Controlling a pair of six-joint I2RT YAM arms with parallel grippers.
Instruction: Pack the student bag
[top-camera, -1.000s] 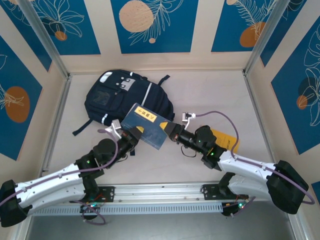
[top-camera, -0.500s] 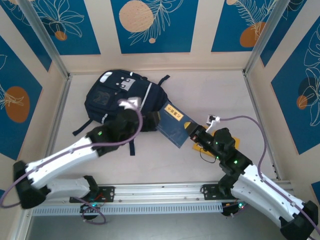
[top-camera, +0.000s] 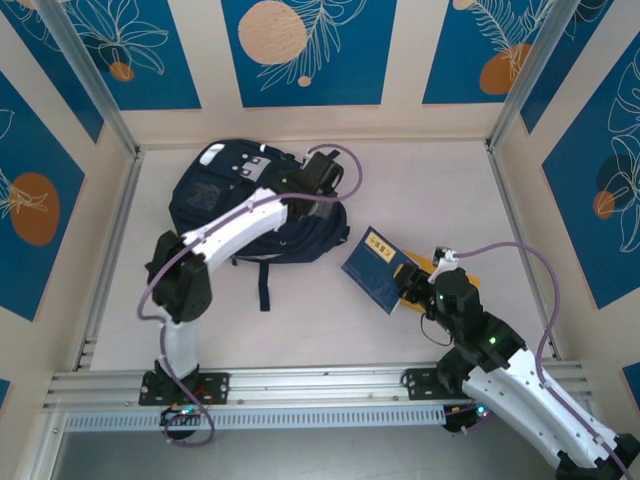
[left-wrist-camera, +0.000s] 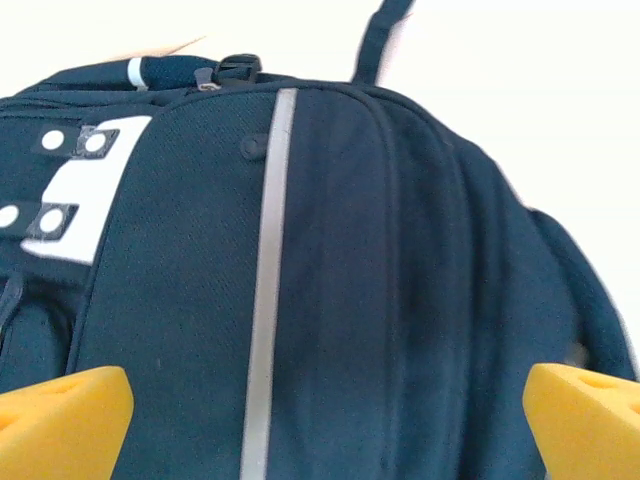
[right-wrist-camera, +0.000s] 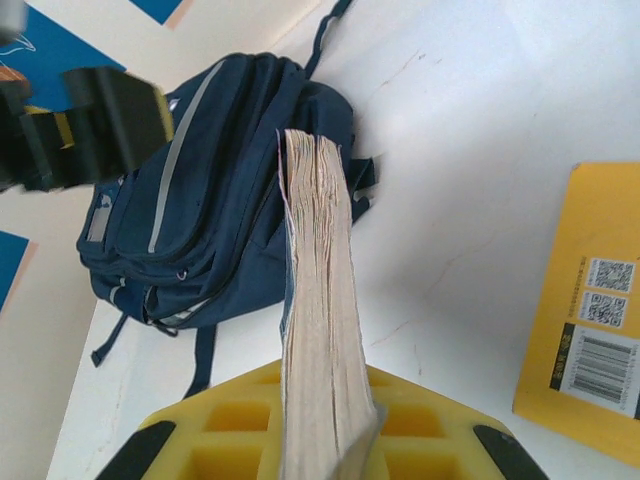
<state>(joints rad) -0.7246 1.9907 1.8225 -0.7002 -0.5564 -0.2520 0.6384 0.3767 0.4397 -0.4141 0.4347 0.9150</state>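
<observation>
Book in hand, bag apparently not open yet.
Near: right gripper clamps blue book, right of student bag. Far: left gripper, fingers wide, over the bag's top-right. Zip looks shut (blurry), so open it first, then feed the book edge-on.

Left gripper gapes; right gripper clamps book.

1. Left wrist view: the bag runs off the left and bottom edges. The left pincer shows only its fingertips, in the bottom corners.
2. Right wrist view: the book stands edge-on with its cover hidden and its lower end buried in the right pincer. A yellow packet is cut by the right edge.
3. Top view: the book's label is too small to read.
</observation>
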